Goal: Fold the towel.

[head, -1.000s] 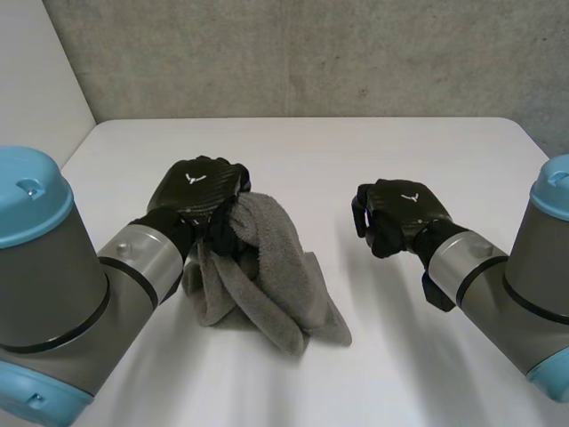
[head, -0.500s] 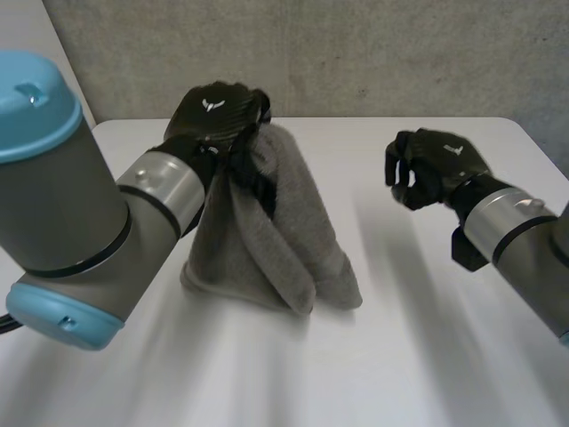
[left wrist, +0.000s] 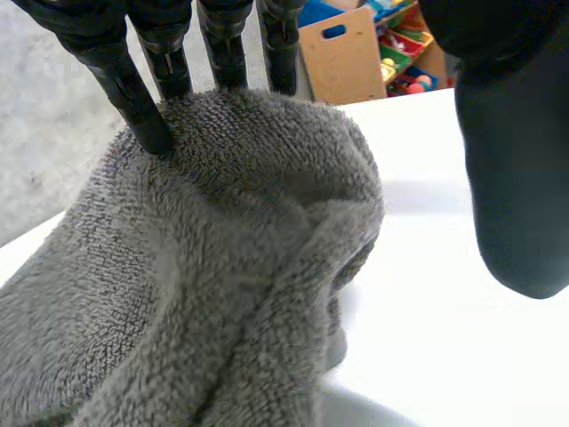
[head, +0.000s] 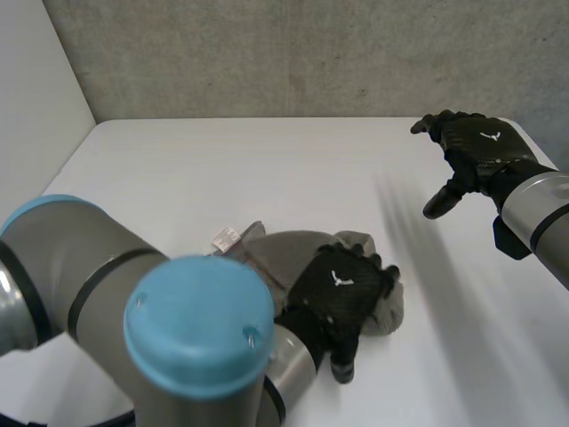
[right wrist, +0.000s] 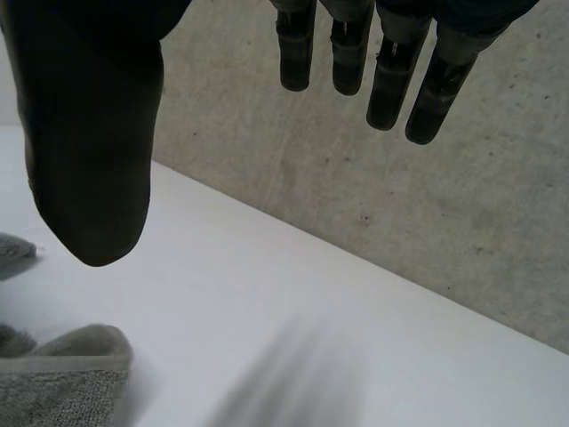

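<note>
- Where the table [head: 293, 160] comes nearest to the camera, the left arm [head: 98, 276] is seen, grey with a light-blue cap [head: 197, 316] on it.
- Just past that arm, a small white tag [head: 226, 236] is seen sticking out at the edge of the towel [head: 289, 249].
- The towel is grey and soft, and it is bunched up in a heap on the near part of the table, about in the middle.
- The left hand [head: 342, 286] is laid palm down on the right part of the heap.
- In the left wrist view, its fingers [left wrist: 142, 98] are held straight and their tips are pressed into the cloth. Its thumb [left wrist: 511, 178] is set out to the side, apart from the cloth, so the towel is pushed on but not gripped.
- Behind the towel in that view, a cardboard box [left wrist: 342, 49] is seen past the table.
- Further right, the right hand [head: 476, 147] is held up over the far right part of the table, well apart from the towel.
- In the right wrist view, its fingers [right wrist: 391, 80] are stretched out straight and its thumb [right wrist: 89, 133] is spread wide from them, and nothing is held.
- A grey wall [head: 311, 53] is seen behind the table.
</note>
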You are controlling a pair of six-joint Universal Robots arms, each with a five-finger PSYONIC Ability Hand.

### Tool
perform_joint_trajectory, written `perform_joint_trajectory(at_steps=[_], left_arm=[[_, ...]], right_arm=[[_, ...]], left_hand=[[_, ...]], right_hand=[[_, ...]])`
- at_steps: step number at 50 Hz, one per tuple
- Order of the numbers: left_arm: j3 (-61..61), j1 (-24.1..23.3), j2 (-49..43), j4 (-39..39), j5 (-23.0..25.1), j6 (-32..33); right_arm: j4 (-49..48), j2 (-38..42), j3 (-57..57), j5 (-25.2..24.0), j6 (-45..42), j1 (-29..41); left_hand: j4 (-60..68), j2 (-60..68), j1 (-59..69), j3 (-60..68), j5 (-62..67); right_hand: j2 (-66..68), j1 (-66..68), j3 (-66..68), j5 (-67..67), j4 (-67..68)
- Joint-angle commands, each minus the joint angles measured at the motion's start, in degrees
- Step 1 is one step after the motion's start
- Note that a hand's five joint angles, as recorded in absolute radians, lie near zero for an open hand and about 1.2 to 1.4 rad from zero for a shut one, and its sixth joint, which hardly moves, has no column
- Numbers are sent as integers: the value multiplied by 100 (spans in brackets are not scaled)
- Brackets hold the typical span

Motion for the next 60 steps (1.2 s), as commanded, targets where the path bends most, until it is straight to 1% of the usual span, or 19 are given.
perform_joint_trajectory(at_steps=[1,3,15,20,25,35,38,41,42,43,44,45,46,47,53,56,58,59,60], left_arm=[[-27,523,453,1,-183,380],[-18,1004,584,-17,-218,371],[-159,2078,725,1,-60,389],[-185,2560,515,-17,414,363],[-167,2772,85,-35,818,301],[367,2764,-1039,-52,934,310],[596,2711,-1330,-87,986,301],[781,2694,-1498,-140,1240,284],[782,2693,-1498,-140,1241,283],[860,2676,-1542,-166,1398,231],[957,2658,-1560,-201,1495,152],[958,2658,-1560,-202,1496,152],[1071,2650,-1551,-219,1531,64],[1211,2650,-1534,-219,1531,-41],[1731,2720,-1358,-219,1505,-235],[2179,2764,-1077,-210,1250,-244],[2547,2877,-675,-132,717,-209],[2548,2878,-672,-131,714,-209],[2670,2948,-420,-1,418,-209]], right_arm=[[39,39,6,-38,-2,27],[161,39,-11,-73,-11,35],[1120,206,-240,-424,-301,44],[1226,539,-240,-626,-538,62],[1252,1004,-406,-653,-556,97],[1682,2060,-1039,-653,-775,343],[1796,2236,-1171,-653,-890,369],[1823,2350,-1312,-662,-899,466],[1823,2351,-1312,-662,-899,466],[1823,2403,-1382,-662,-899,510],[1832,2447,-1452,-662,-908,545],[1832,2448,-1453,-662,-908,545],[1832,2482,-1540,-670,-934,571],[1823,2509,-1663,-705,-934,606],[1806,2562,-2323,-758,-934,686],[1674,2509,-2842,-732,-855,695],[827,2431,-3157,-592,-768,730],[821,2430,-3158,-591,-767,730],[-14,2230,-3088,-382,-663,782]], left_hand=[[-632,-561,-583,-433,-1342],[-632,-561,-583,-433,-1342],[-531,-461,-482,-332,-1241],[-497,-427,-448,-298,-1208],[-497,-427,-448,-298,-1208],[-531,-461,-482,-332,-1241],[-414,-344,-365,-215,-1125],[690,760,739,889,-21],[697,767,746,896,-13],[1813,1883,1862,2012,1102],[3656,3726,3705,3855,2945],[3674,3745,3723,3873,2964],[5390,5460,5439,5589,4679],[5755,5825,5804,5953,5044],[5758,5828,5807,5957,5048],[5758,5828,5807,5957,5048],[5758,5828,5807,5957,5048],[5758,5828,5807,5957,5048],[5758,5828,5807,5957,5048]], right_hand=[[-399,-269,-328,-29,-354],[-315,-186,-245,54,-270],[-130,0,-59,240,-85],[-130,0,-59,240,-85],[-146,-17,-76,223,-101],[-46,83,24,324,-1],[589,718,659,958,634],[2250,2379,2320,2620,2295],[2259,2388,2329,2628,2304],[3308,3437,3378,3678,3353],[4251,4381,4321,4621,4296],[4260,4390,4331,4630,4306],[5410,5539,5480,5779,5455],[6364,6494,6435,6734,6410],[6374,6504,6444,6744,6419],[6374,6504,6444,6744,6419],[6374,6504,6444,6744,6419],[6374,6504,6444,6744,6419],[6374,6504,6444,6744,6419]])
